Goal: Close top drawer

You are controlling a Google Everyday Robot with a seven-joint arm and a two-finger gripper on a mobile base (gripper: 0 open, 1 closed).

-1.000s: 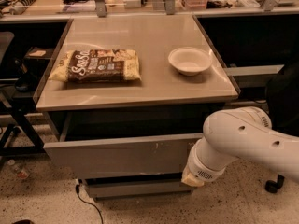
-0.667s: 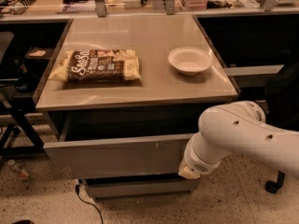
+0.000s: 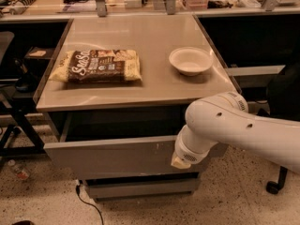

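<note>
The top drawer (image 3: 112, 156) is a wide grey metal drawer with a plain scuffed front. It stands pulled out below the desk top (image 3: 140, 86), with a dark gap above its front. My white arm (image 3: 220, 125) reaches in from the right and covers the drawer's right end. My gripper (image 3: 179, 161) is at the arm's tip, against the drawer front near its right side, mostly hidden by the wrist.
A brown snack bag (image 3: 98, 65) and a white bowl (image 3: 191, 60) lie on the desk top. A lower grey drawer front (image 3: 140, 187) sits below. A cable (image 3: 86, 205) runs on the floor. A black chair (image 3: 283, 102) is at the right, and dark stands are at the left.
My arm has shifted a little to the left along the drawer front. The drawer looks about as far out as before.
</note>
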